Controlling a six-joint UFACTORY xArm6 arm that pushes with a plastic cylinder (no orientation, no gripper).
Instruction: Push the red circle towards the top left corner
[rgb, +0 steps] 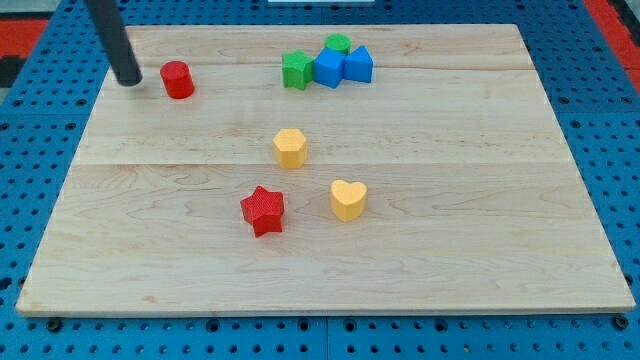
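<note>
A pale wooden board (330, 270) lies on a blue pegboard (600, 110); my tip (130, 80) is a bare rod holding nothing, planted far left; just right of it, apart, stands the red circle (177, 79), upright, showing no facing; mid-board sit one red star (263, 210), one yellow hexagon (290, 147), one yellow heart (348, 199); far off cluster two green blocks (297, 70) and two blue blocks (328, 68).
</note>
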